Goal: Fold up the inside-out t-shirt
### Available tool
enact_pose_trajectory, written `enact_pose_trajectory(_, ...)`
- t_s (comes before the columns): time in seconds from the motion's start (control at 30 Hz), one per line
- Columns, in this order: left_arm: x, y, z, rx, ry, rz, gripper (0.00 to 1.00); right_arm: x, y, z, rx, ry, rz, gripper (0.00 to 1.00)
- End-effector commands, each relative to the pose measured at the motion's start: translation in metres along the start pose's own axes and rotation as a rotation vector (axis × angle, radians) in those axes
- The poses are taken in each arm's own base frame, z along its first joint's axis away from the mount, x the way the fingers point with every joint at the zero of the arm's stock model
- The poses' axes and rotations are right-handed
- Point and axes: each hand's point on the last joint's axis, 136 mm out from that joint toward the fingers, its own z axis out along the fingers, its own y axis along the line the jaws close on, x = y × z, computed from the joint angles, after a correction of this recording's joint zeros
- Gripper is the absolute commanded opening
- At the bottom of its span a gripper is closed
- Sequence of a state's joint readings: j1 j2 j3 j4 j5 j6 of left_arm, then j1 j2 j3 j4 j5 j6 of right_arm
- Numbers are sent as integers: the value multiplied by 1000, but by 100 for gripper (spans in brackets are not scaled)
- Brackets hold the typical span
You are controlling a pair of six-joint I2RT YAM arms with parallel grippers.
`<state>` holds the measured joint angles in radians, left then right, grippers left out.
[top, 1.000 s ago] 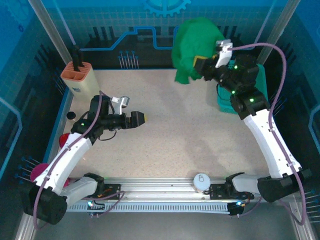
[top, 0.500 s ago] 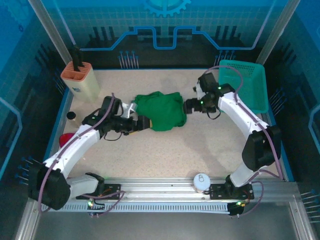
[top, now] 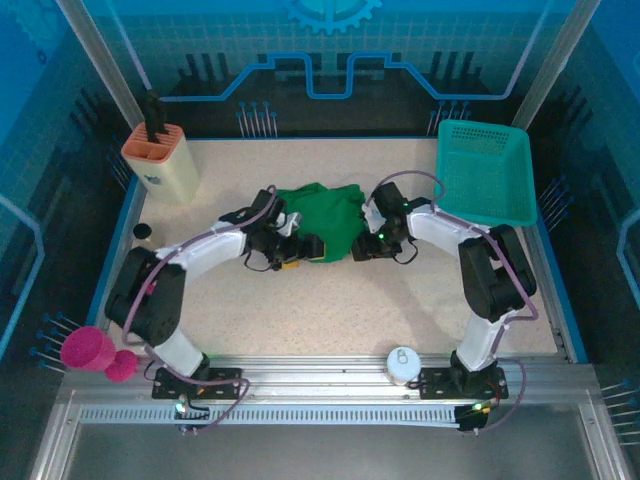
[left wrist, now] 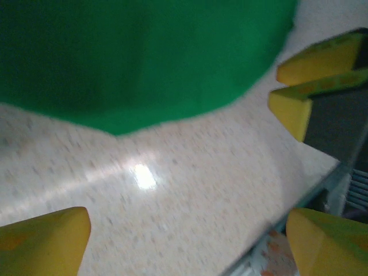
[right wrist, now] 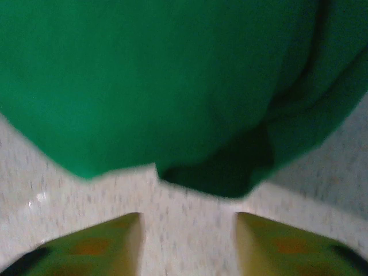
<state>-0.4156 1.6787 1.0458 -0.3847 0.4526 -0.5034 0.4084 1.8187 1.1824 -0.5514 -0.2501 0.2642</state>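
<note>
Green cloth lies in a crumpled heap near the middle of the counter: the inside-out t-shirt is bunched, not spread, and we see no flat fold in it, so we judge the folding barely begun. The left gripper and the right gripper sit low at its near edge, one on each side, both with jaws parted over bare counter and holding nothing. What is left, as we read it, is nearly everything: grasp the cloth, spread it flat, then fold it.
</note>
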Motion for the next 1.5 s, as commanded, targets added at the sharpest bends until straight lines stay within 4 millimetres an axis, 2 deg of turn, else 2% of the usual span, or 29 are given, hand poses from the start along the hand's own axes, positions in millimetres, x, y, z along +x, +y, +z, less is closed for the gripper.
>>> enact_pose_trajectory(0.0, -44, 18, 15, -132, -128, 38, 55, -37, -5, 8, -22, -140, -1, 21)
enact_pose_trajectory(0.03, -52, 27, 18, -177, -139, 40, 24, -40, -4, 4, -21, -155, 0, 11)
enact_pose_trajectory(0.07, -60, 33, 15, -209, -150, 39, 5, -44, 1, -5, -34, -177, -11, 4)
enact_pose_trajectory(0.1, -70, 34, 7, -227, -172, 34, 0, -47, 9, -18, -50, -215, -35, 0)
enact_pose_trajectory(0.17, -86, 25, -23, -193, -243, 29, 0, -52, 26, -52, -77, -294, -100, 0)
enact_pose_trajectory(0.27, -100, -12, -103, -73, -387, 24, 0, -55, 60, -131, -111, -434, -206, 0)
enact_pose_trajectory(0.33, -95, -40, -157, -34, -496, 96, 0, -44, 94, -192, -178, -510, -301, 0)
enact_pose_trajectory(0.4, -84, -58, -193, -24, -551, 167, 0, -25, 134, -243, -284, -567, -416, 0)
enact_pose_trajectory(0.47, -72, -63, -215, -41, -575, 194, 0, -8, 161, -281, -366, -615, -483, 0)
enact_pose_trajectory(0.53, -64, -64, -222, -29, -581, 196, 2, 0, 181, -305, -468, -648, -513, 0)
enact_pose_trajectory(0.57, -61, -69, -218, 13, -566, 221, 27, -2, 183, -307, -485, -659, -505, 0)
enact_pose_trajectory(0.6, -57, -80, -210, 92, -537, 258, 56, -10, 175, -300, -455, -661, -447, 0)
enact_pose_trajectory(0.63, -53, -87, -200, 158, -500, 272, 69, -20, 160, -287, -386, -651, -376, 0)
enact_pose_trajectory(0.67, -48, -90, -185, 208, -446, 268, 75, -32, 129, -266, -258, -612, -257, 0)
enact_pose_trajectory(0.7, -41, -92, -168, 227, -387, 269, 76, -39, 86, -239, -105, -539, -110, 0)
enact_pose_trajectory(0.77, -23, -91, -133, 179, -286, 315, 79, -32, 38, -204, 17, -400, 44, 0)
enact_pose_trajectory(0.8, -12, -89, -116, 129, -242, 354, 80, -26, 27, -184, 14, -337, 69, 0)
enact_pose_trajectory(0.87, 9, -88, -88, 99, -162, 398, 81, -12, 19, -157, -31, -287, 90, 0)
enact_pose_trajectory(0.93, 28, -85, -64, 96, -97, 393, 81, -3, 21, -147, -76, -286, 94, 0)
enact_pose_trajectory(1.0, 46, -80, -43, 91, -56, 397, 82, -1, 27, -151, -107, -312, 81, 0)
enact_pose_trajectory(1.1, 68, -69, -18, 54, -30, 429, 83, -5, 45, -174, -168, -381, 0, 0)
enact_pose_trajectory(1.17, 71, -51, -3, -21, -37, 434, 85, -10, 54, -195, -182, -433, -52, 0)
enact_pose_trajectory(1.2, 69, -37, 4, -85, -50, 419, 93, -12, 55, -205, -172, -457, -63, 0)
enact_pose_trajectory(1.23, 67, -26, 9, -131, -58, 410, 93, -15, 55, -216, -155, -478, -66, 0)
enact_pose_trajectory(1.3, 66, -15, 19, -165, -75, 410, 92, -18, 49, -229, -108, -500, -47, 0)
enact_pose_trajectory(1.37, 65, -7, 31, -173, -85, 411, 80, -19, 50, -238, -102, -510, -47, 0)
enact_pose_trajectory(1.4, 64, -1, 37, -194, -79, 416, 65, -18, 55, -244, -122, -522, -61, 0)
enact_pose_trajectory(1.43, 62, 3, 40, -226, -63, 449, 39, -17, 61, -250, -145, -540, -79, 0)
enact_pose_trajectory(1.47, 55, 7, 35, -285, -73, 480, 6, -16, 66, -256, -160, -562, -92, 0)
